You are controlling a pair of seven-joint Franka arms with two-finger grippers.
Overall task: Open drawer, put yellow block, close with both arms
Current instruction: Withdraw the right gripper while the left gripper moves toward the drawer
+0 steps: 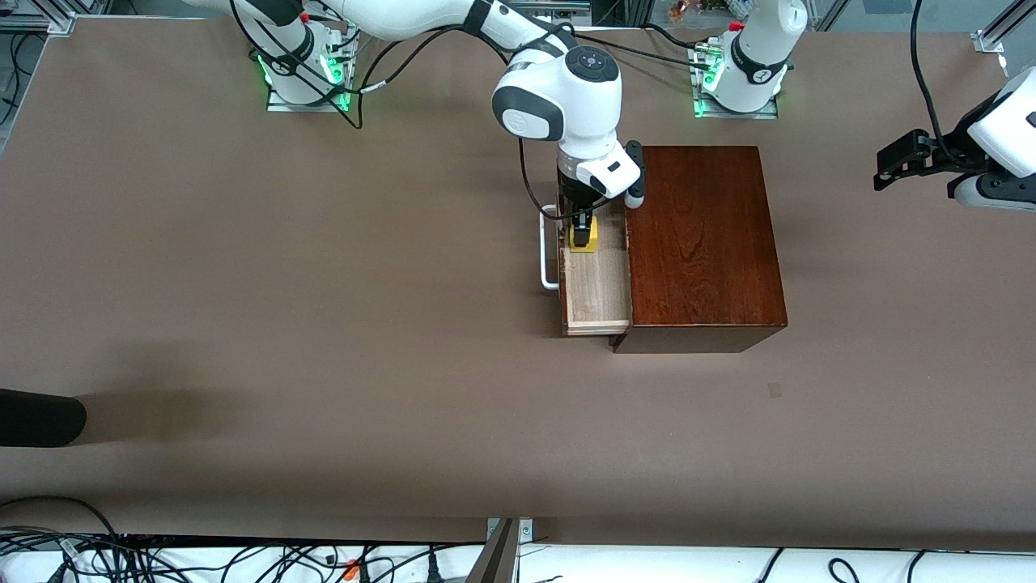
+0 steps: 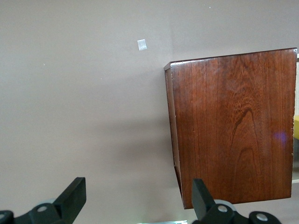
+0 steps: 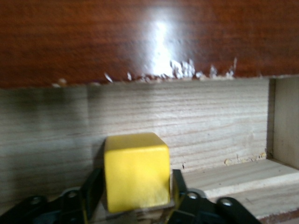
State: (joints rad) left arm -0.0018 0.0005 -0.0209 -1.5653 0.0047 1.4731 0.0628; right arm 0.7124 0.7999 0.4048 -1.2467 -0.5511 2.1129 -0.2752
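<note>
**Block sits in the open drawer**

Nearest you, the drawer (image 1: 596,295) stands pulled out of the box (image 1: 702,243). Your right gripper (image 1: 581,228) reaches into it, fingers just beside the yellow block (image 3: 136,170) on either side. Your left gripper (image 2: 135,200) waits wide open over the table (image 1: 324,324)

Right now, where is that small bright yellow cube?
The small bright yellow cube sits inside the open pale-wood drawer of the dark mahogany box, between the right gripper fingers.
</note>
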